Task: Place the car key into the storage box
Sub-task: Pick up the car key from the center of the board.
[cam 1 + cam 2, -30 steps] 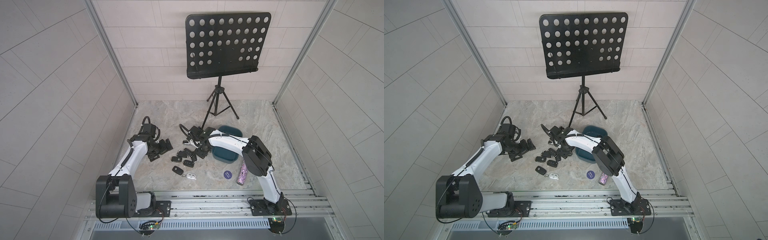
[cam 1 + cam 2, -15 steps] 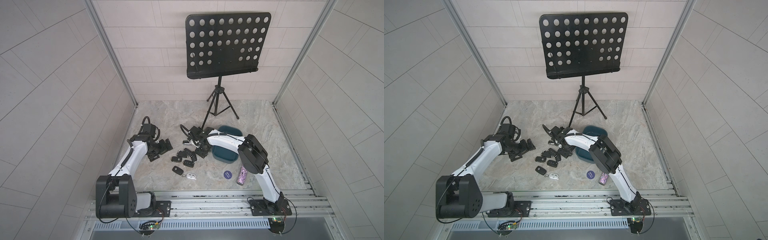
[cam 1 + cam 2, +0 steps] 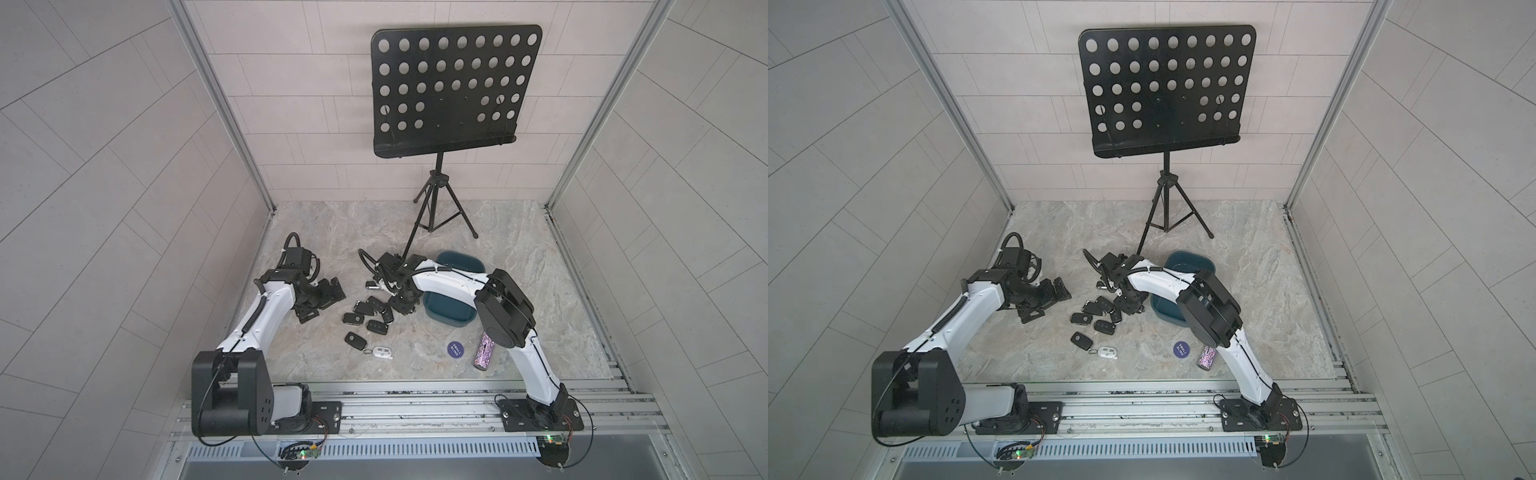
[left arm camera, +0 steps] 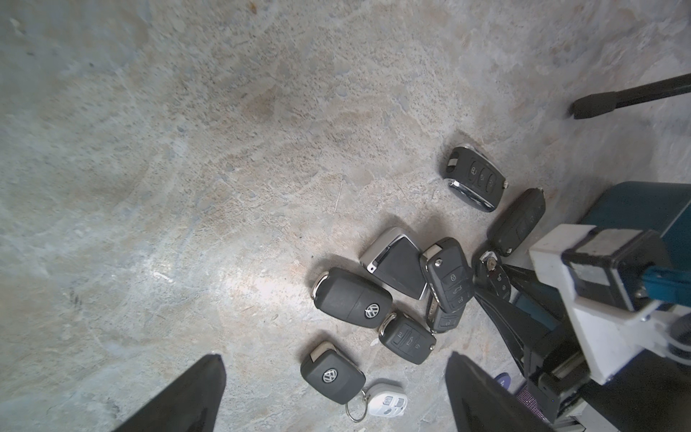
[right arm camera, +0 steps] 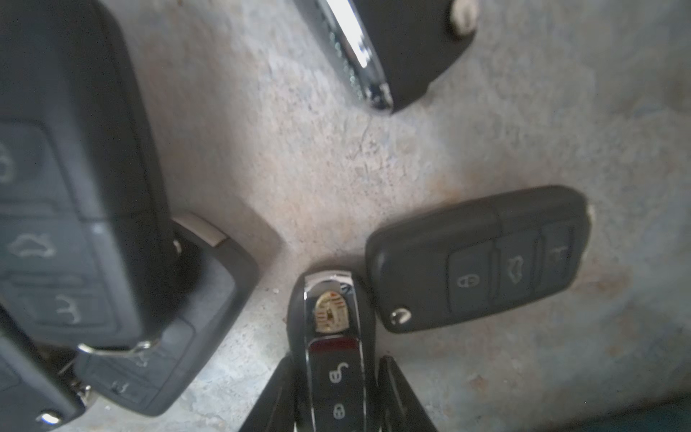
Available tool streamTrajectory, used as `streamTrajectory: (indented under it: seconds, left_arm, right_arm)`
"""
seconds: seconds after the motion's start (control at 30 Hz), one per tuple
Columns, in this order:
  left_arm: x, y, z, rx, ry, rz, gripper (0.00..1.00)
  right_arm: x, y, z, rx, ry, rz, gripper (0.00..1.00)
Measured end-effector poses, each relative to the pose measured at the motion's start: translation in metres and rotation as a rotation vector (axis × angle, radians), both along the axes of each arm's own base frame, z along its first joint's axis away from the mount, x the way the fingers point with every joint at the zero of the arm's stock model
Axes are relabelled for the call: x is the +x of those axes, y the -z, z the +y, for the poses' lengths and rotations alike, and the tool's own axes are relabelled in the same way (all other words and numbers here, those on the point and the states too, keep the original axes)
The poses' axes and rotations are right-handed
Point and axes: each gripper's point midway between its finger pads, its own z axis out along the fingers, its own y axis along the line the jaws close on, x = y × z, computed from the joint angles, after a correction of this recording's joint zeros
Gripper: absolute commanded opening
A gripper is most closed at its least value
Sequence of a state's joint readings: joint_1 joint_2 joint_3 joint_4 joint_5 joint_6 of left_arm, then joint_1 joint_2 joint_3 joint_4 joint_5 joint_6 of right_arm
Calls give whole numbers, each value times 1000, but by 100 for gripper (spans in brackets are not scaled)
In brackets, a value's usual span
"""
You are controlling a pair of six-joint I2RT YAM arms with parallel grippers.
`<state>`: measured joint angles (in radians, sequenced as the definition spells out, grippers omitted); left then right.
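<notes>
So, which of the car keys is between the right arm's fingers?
The glossy key with the gold crest; the other keys lie loose.

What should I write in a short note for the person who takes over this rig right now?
Left pincer: open, holding nothing, beside the key pile.
Right pincer: shut on the glossy black car key with gold crest, which seems to lie on the grey marbled table among other black key fobs.
Dark teal plastic storage box: next to the pile; no key visible inside, though the white right arm hides part.
Done: the grasp.
Left: lift the key, carry it over the box, release.
</notes>
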<state>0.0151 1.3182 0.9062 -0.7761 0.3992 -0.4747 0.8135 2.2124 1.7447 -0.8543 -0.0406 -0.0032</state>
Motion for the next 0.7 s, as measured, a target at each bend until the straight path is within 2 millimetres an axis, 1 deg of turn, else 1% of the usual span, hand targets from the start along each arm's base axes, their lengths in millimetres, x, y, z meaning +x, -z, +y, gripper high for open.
streamTrajectory:
  seconds: [0.07,0.2,0.53,0.63,0.7]
  left_arm:
    - [0,0,0,0,0,0,100]
    - [0,0,0,0,0,0,100]
    - [0,2,0,-3,-2,8,100]
    - [0,4,-3,-17,1,21,100]
    - [1,5,-5,-30,2,29,100]
  right_arm:
    - [1,0,0,0,0,-3,24]
    - [1,0,0,0,0,-4,20]
    - [-3,-3,4,35,6,24,19]
    - [-5,-11,8,76,17,41,19]
    - [-6,-23,12,116,30,42,19]
